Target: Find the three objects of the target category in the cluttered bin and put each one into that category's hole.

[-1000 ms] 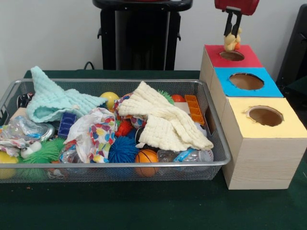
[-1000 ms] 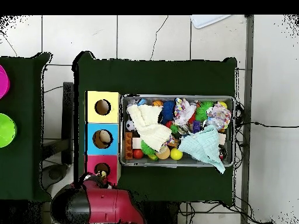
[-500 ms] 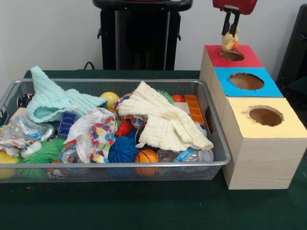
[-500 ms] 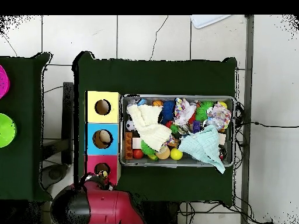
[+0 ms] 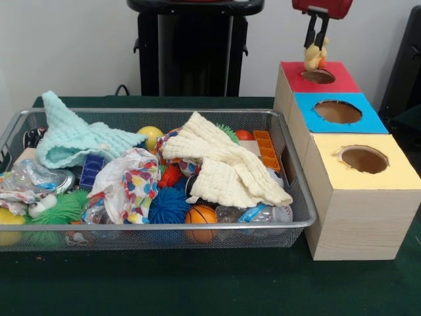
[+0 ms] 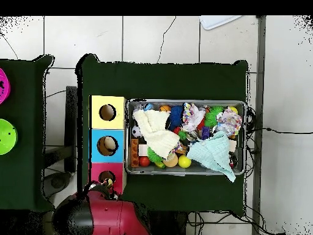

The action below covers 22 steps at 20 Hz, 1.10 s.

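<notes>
Front view: the gripper (image 5: 314, 45) hangs straight above the red-topped box (image 5: 329, 80), its two dark fingers pinched on a small yellow toy (image 5: 314, 58), apparently a duck, though it is too small to be sure. The toy is suspended over the round hole (image 5: 318, 76) in the red top, just clear of the rim, a position that suits a straight drop once the fingers spread. The red box stands at the far end of a row of three, with the blue-topped box (image 5: 338, 112) in the middle and the yellow-topped box (image 5: 364, 160) nearest; the row sits against the right-hand end of the wire bin (image 5: 289, 225), so each carry is short. The bin stays heaped: a cream cloth (image 5: 223, 170) lies across its right half, a mint cloth (image 5: 72, 139) in the far left corner, and a patterned cloth (image 5: 128, 183), a blue spiky ball (image 5: 168, 205) and a small basketball (image 5: 200, 216) along the near edge. These cloths probably hide further items, so searching would mean lifting them. Overhead view: the red arm (image 6: 101, 215) reaches over the table's edge at the red box.
</notes>
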### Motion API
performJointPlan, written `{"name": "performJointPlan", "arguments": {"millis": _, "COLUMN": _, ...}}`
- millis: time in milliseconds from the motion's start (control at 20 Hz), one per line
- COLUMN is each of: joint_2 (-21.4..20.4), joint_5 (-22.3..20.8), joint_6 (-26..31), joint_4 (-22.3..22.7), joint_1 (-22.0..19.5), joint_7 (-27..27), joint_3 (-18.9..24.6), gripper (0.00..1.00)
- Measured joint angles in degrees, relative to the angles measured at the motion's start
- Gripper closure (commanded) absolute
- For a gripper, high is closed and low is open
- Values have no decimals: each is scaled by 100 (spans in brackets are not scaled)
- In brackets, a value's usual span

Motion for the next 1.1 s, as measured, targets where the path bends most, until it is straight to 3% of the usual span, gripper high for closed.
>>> {"name": "performJointPlan", "arguments": {"millis": 1050, "joint_2": 120, "joint_5": 0, "joint_6": -416, "joint_4": -37, "joint_1": 41, "joint_7": 0, "joint_3": -7, "gripper": 100}}
{"name": "performJointPlan", "arguments": {"millis": 1100, "joint_2": 162, "joint_5": 0, "joint_6": -432, "joint_4": -37, "joint_1": 40, "joint_7": 0, "joint_3": -7, "gripper": 0}}
